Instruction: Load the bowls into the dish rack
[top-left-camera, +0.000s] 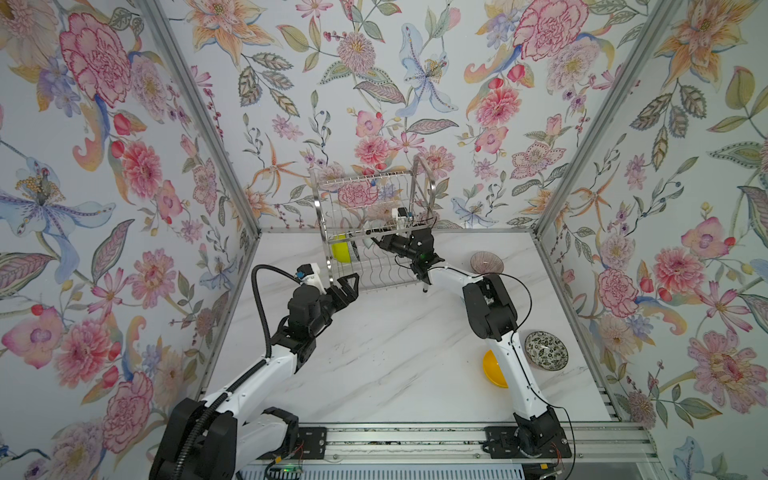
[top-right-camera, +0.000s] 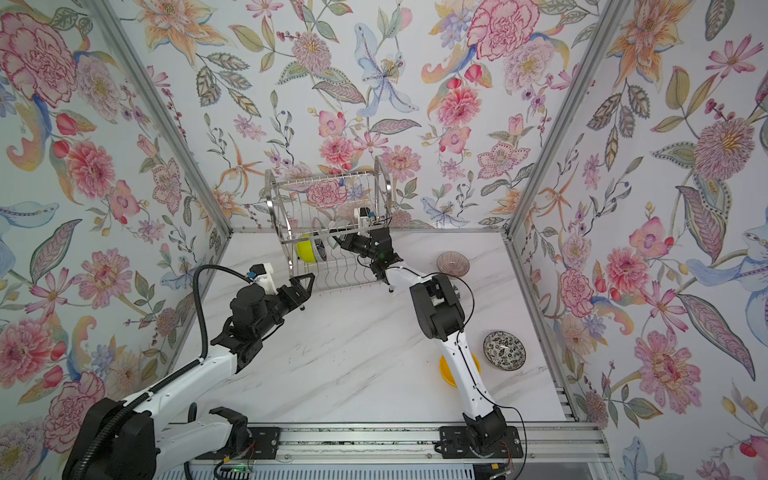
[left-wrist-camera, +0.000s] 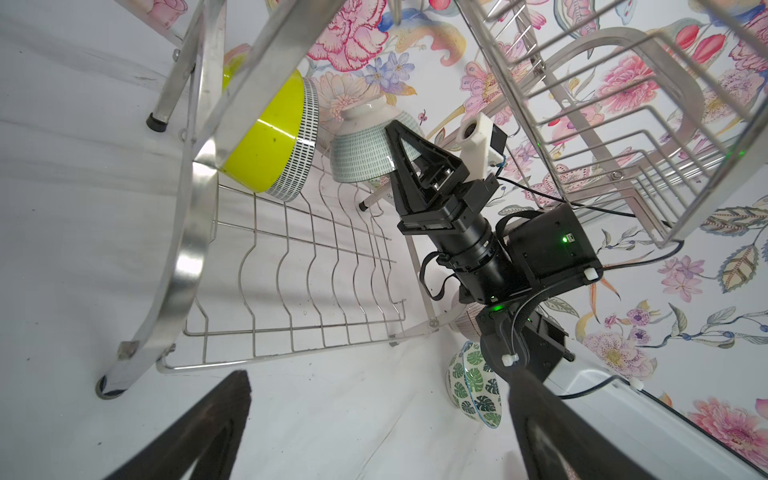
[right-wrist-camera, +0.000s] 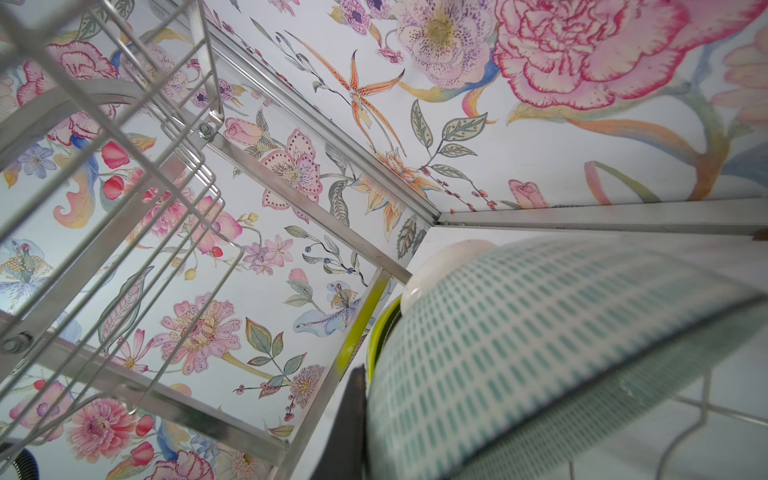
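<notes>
While my right claw (left-wrist-camera: 395, 141) is clamped on the pale green dashed bowl (left-wrist-camera: 361, 160) in the lower tier of the rack (left-wrist-camera: 195, 232), just beside the lime bowl (left-wrist-camera: 266, 149), my left claw (top-left-camera: 348, 286) gapes empty near its front corner.

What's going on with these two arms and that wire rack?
The robot is loading bowls into the rack. The right gripper is shut on a teal-dashed bowl, holding it in the lower tier beside a lime bowl already there. The left gripper hangs open and empty by the rack's front. A ribbed bowl, floral bowl, yellow bowl and leaf bowl sit on the table.
</notes>
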